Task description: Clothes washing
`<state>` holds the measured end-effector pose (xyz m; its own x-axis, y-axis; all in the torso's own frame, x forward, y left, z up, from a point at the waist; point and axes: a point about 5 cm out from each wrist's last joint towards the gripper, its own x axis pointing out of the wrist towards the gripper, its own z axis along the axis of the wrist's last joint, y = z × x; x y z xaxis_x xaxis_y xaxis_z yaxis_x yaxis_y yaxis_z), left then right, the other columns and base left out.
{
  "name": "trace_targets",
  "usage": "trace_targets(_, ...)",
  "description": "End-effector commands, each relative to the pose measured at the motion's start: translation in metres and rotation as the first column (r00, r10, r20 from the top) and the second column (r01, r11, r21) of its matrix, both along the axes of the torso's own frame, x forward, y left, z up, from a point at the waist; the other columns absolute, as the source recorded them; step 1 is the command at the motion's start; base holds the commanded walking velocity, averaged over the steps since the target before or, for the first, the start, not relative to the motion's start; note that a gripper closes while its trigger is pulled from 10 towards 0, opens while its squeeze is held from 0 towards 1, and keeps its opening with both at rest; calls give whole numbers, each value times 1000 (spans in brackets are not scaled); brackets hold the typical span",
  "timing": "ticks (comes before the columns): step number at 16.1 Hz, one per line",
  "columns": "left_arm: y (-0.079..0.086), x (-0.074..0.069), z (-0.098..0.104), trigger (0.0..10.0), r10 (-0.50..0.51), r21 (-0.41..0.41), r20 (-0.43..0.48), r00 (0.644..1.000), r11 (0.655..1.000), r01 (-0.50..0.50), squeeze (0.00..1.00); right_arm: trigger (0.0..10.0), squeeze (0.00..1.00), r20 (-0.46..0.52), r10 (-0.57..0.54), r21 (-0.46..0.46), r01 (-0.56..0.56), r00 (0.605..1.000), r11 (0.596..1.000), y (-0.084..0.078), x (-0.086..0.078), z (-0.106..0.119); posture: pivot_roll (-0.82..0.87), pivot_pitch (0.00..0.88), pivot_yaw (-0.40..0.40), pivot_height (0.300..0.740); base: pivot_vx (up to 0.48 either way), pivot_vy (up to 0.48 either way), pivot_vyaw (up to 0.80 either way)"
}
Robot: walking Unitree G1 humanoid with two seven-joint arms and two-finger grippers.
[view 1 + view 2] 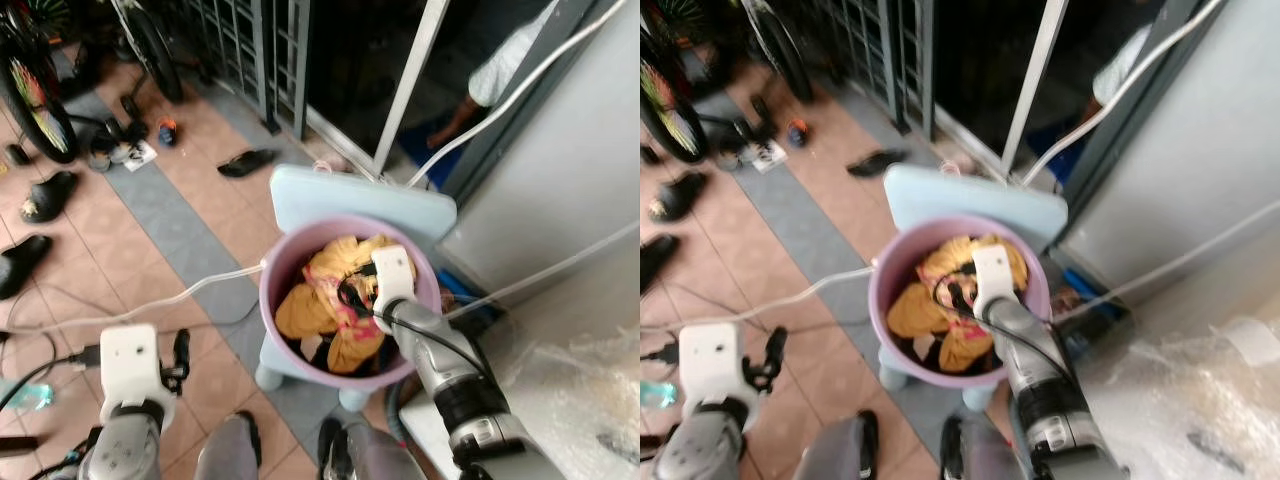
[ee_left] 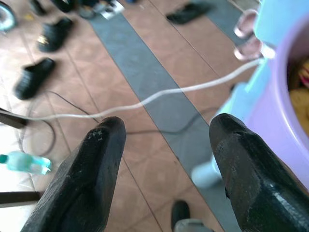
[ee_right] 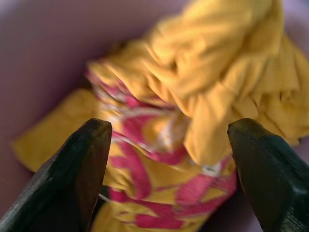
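Hovering wide-fingered, the right gripper hangs over yellow clothes in the purple bucket.

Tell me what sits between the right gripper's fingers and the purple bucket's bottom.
Yellow-and-pink clothes fill that stretch; the open right gripper hangs just above them inside the purple bucket, per the right wrist view.

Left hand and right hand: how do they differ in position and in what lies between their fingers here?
The right hand reaches into the round purple plastic tub, while the left hand hangs out over the tiled floor, apart from the tub. Between the right hand's fingers lies the crumpled yellow and red cloth; the left hand's fingers frame floor and a white hose. Both hands are open, holding nothing.
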<state>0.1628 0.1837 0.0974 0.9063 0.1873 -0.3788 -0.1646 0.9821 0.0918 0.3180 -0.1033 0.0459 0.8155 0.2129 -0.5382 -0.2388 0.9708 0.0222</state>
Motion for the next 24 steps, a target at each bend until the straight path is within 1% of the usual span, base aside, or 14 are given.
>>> trace_targets(1,-2,-6,3,10000,-19,-1,-9,1000,1000,19,0,10000,0,-51,-42,-10,42,998,999,-7,-5,-13,189,329,-115,740,0,0,0)
trace_targets(3,-8,-14,10,10000,-57,11,-5,998,998,57,0,10000,0,-48,-46,-27,44,998,999,-6,1,-14,203,352,-132,740,0,0,0)
trace_targets(5,-12,-24,15,10000,-53,6,-13,999,999,53,0,10000,0,-32,-47,-45,45,998,998,-1,8,-13,211,381,-145,740,0,0,0)
trace_targets(6,-13,-29,14,10000,-45,1,-25,999,999,46,0,1804,0,2,-70,-47,70,998,996,0,13,-8,215,385,-151,740,0,0,0)
trace_targets(7,-14,-32,14,10000,-43,-3,-31,999,999,43,0,0,0,46,-89,-36,91,995,995,3,19,-2,216,385,-153,740,0,0,0)
trace_targets(8,-16,-34,15,10000,-45,-5,-33,998,999,44,0,0,0,81,-96,-14,97,992,995,6,24,5,218,387,-163,740,0,0,0)
trace_targets(10,-19,-35,16,10000,-40,-9,-30,999,999,40,0,0,0,117,-101,50,96,988,994,14,31,15,219,387,-175,740,0,0,0)
trace_targets(12,-20,-35,16,10000,-34,-10,-29,999,999,34,0,0,0,137,-69,50,63,988,997,20,34,21,214,386,-185,740,0,0,0)
trace_targets(17,-22,-35,15,10000,-10,-18,-29,1000,1000,9,0,0,0,118,-73,53,67,990,996,17,32,14,205,381,-196,740,0,0,0)
trace_targets(21,-22,-31,15,10000,-3,-21,-22,1000,1000,3,0,0,0,123,-65,77,56,990,995,22,33,16,193,391,-197,740,0,0,0)
trace_targets(24,-24,-30,15,10000,2,-24,-19,1000,1000,-3,0,0,0,124,-61,82,51,990,995,22,32,15,193,392,-203,740,0,0,0)
